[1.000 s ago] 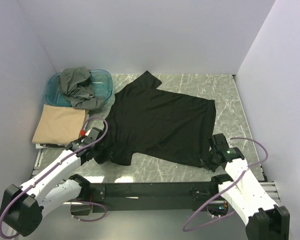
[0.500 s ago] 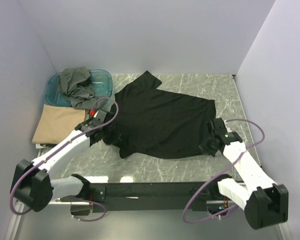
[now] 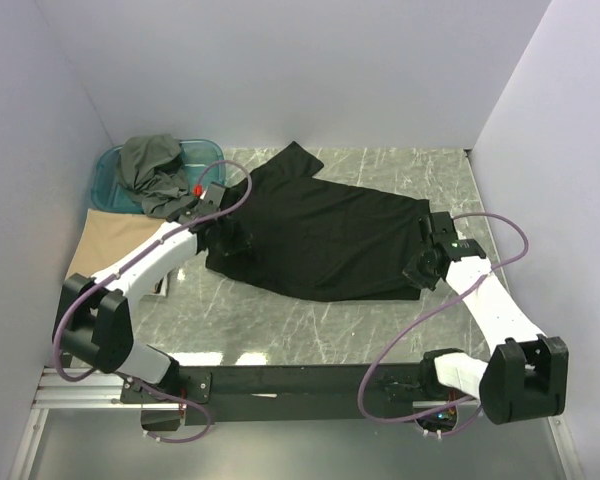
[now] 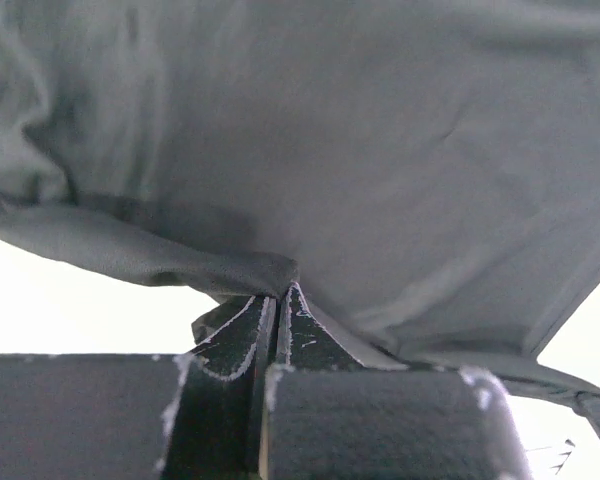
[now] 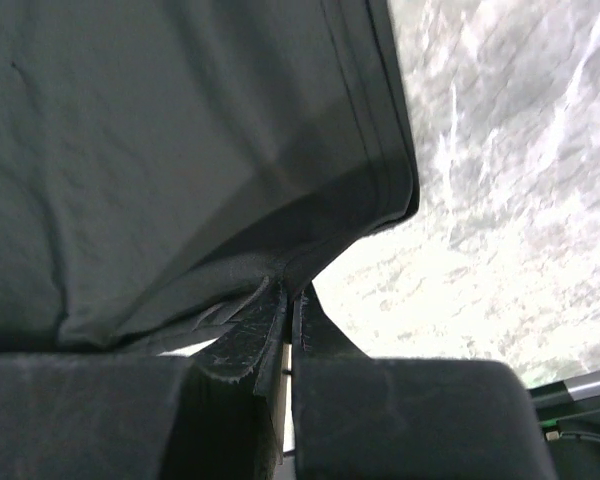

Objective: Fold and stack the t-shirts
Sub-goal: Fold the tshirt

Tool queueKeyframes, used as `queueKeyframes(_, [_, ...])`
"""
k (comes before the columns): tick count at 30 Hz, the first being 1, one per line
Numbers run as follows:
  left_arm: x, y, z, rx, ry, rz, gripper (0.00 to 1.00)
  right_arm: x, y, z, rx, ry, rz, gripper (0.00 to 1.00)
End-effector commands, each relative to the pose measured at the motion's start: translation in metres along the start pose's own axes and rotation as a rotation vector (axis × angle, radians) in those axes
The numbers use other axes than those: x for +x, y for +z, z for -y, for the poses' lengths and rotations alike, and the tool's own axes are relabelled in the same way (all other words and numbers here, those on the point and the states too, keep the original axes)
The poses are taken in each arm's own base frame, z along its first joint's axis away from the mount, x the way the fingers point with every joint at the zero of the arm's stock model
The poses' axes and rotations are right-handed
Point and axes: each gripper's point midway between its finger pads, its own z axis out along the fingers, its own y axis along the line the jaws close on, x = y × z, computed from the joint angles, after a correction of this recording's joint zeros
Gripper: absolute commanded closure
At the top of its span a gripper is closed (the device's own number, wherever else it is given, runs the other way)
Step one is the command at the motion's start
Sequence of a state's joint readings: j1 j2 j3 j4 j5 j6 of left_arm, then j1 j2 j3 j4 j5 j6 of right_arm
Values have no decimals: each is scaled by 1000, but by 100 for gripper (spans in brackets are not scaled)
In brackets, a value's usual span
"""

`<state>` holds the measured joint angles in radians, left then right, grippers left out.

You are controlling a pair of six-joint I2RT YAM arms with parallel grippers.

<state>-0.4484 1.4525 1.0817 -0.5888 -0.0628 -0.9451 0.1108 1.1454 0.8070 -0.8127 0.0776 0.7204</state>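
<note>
The black t-shirt [image 3: 320,235] lies across the marble table, its near hem lifted and doubled back over the body. My left gripper [image 3: 223,235] is shut on the shirt's near-left edge; its wrist view shows dark cloth [image 4: 360,170] pinched at the fingertips [image 4: 277,300]. My right gripper [image 3: 420,267] is shut on the near-right corner, with hemmed cloth [image 5: 220,150] clamped between the fingers [image 5: 288,300]. A tan-beige t-shirt [image 3: 105,243] lies folded at the left edge. A grey-olive t-shirt [image 3: 155,172] is bunched in the teal tub.
The translucent teal tub [image 3: 208,165] stands at the back left corner. White walls close in the table on three sides. Bare marble [image 3: 310,325] shows between the shirt and the black rail at the near edge.
Both grippers have carried the black shirt's near edge away from the arm bases toward the back, folding the lower part over the body. The left arm has stretched further out.
</note>
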Motion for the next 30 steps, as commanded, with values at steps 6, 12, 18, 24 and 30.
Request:
queueKeyframes(6, [-53, -8, 42, 98, 35, 132, 99, -42, -7, -15, -46, 21, 90, 100])
queueKeyframes(12, [-76, 2, 63, 130, 71, 183, 99, -62, -9, -22, -56, 35, 131, 100])
queueKeyframes(18, [-91, 20, 84, 148, 137, 191, 99, -67, -7, -24, -87, 70, 133, 100])
queueKeyframes(24, [-100, 46, 83, 78, 187, 178, 99, -75, -1, -20, -90, 84, 114, 100])
queueKeyframes(30, [-114, 84, 93, 60, 244, 185, 98, -80, 16, -25, -112, 114, 95, 100])
